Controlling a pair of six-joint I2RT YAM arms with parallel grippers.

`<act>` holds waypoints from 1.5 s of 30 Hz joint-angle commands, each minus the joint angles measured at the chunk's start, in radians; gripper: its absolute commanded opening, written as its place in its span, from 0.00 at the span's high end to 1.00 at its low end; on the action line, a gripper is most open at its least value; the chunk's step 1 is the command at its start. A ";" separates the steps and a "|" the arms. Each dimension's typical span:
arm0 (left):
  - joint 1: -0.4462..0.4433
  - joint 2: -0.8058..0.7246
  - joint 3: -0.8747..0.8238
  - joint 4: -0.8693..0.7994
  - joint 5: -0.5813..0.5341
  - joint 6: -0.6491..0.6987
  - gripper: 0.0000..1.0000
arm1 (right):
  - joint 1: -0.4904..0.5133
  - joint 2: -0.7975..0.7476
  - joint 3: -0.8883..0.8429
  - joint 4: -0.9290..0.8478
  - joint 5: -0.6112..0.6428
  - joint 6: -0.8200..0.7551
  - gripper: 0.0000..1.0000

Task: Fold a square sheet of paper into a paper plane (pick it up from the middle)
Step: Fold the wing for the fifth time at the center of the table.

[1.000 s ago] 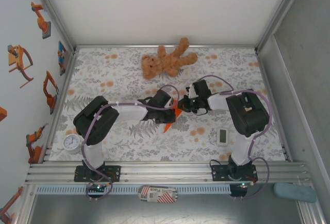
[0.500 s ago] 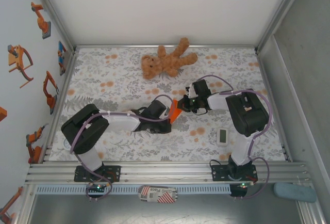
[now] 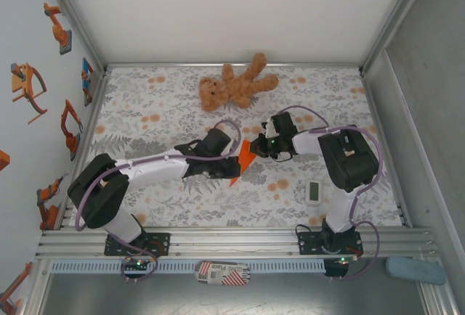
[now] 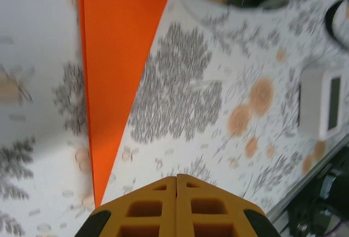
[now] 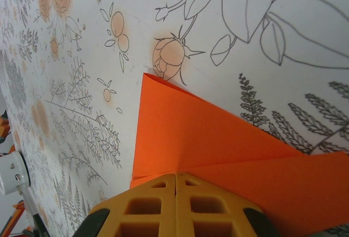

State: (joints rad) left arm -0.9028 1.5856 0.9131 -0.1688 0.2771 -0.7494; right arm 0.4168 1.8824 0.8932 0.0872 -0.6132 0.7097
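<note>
Seen from above, the left gripper [image 3: 234,160] and right gripper [image 3: 256,148] meet nose to nose, the creased orange paper [image 3: 245,158] between their tips and a teddy bear [image 3: 236,84] well beyond them. On the left wrist camera, the left fingers [image 4: 142,212] are pressed together on nothing, with the paper's long point running ahead just to their left and a white gadget [image 4: 320,103] off to their right. On the right wrist camera, the right fingers [image 5: 212,207] press down on the paper, and its folded layers fan out ahead of them.
</note>
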 commanded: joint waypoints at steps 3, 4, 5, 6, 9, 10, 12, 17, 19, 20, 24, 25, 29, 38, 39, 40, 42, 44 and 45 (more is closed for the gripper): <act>0.031 0.130 0.062 -0.012 0.004 0.035 0.99 | -0.006 0.080 -0.044 -0.104 0.172 -0.009 1.00; 0.031 0.152 0.071 -0.006 0.013 0.035 0.99 | -0.007 0.078 -0.043 -0.104 0.169 -0.009 1.00; 0.031 0.168 0.073 0.001 0.016 0.033 0.99 | -0.006 0.077 -0.043 -0.103 0.167 -0.009 1.00; 0.031 0.183 0.072 0.006 0.018 0.029 1.00 | -0.007 0.075 -0.043 -0.103 0.165 -0.009 1.00; 0.033 0.216 0.058 0.020 0.033 0.022 1.00 | -0.007 0.072 -0.039 -0.107 0.165 -0.014 1.00; 0.033 0.222 0.050 0.026 0.041 0.019 1.00 | -0.007 0.072 -0.038 -0.109 0.165 -0.013 1.00; 0.031 0.232 0.030 0.033 0.053 0.012 1.00 | -0.007 0.075 -0.034 -0.110 0.165 -0.015 1.00; 0.017 0.227 -0.042 0.024 0.056 0.008 1.00 | -0.007 0.084 -0.033 -0.112 0.171 -0.014 1.00; 0.004 0.223 -0.071 0.007 0.047 0.008 1.00 | -0.006 0.087 -0.033 -0.112 0.173 -0.012 1.00; -0.003 0.223 -0.081 0.001 0.042 0.008 1.00 | -0.006 0.087 -0.032 -0.112 0.173 -0.012 1.00; -0.028 0.206 -0.132 -0.026 0.025 -0.003 1.00 | -0.008 0.080 -0.027 -0.114 0.176 -0.012 1.00; -0.031 0.199 -0.146 -0.026 0.020 -0.009 1.00 | -0.008 0.080 -0.024 -0.117 0.176 -0.012 1.00; -0.041 0.168 -0.182 -0.026 0.012 -0.029 1.00 | -0.008 0.073 -0.002 -0.134 0.181 -0.016 1.00; -0.087 0.122 -0.230 -0.062 -0.012 -0.057 1.00 | -0.008 0.075 0.010 -0.146 0.181 -0.019 1.00; -0.087 0.120 -0.236 -0.066 -0.013 -0.057 1.00 | -0.008 0.075 0.009 -0.146 0.181 -0.019 1.00; -0.088 0.117 -0.240 -0.071 -0.018 -0.056 1.00 | -0.008 0.073 0.008 -0.145 0.181 -0.019 1.00; -0.088 0.112 -0.241 -0.076 -0.027 -0.056 1.00 | -0.009 0.068 0.009 -0.145 0.178 -0.019 1.00; -0.088 0.109 -0.239 -0.073 -0.024 -0.056 1.00 | -0.009 0.058 0.009 -0.144 0.173 -0.021 1.00; -0.088 0.110 -0.242 -0.070 -0.023 -0.058 1.00 | -0.009 0.052 0.010 -0.144 0.172 -0.023 1.00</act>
State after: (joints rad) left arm -0.9646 1.6707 0.7418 0.0311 0.2092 -0.7925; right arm 0.4168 1.8900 0.9253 0.0360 -0.6128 0.7090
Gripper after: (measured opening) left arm 0.063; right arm 0.049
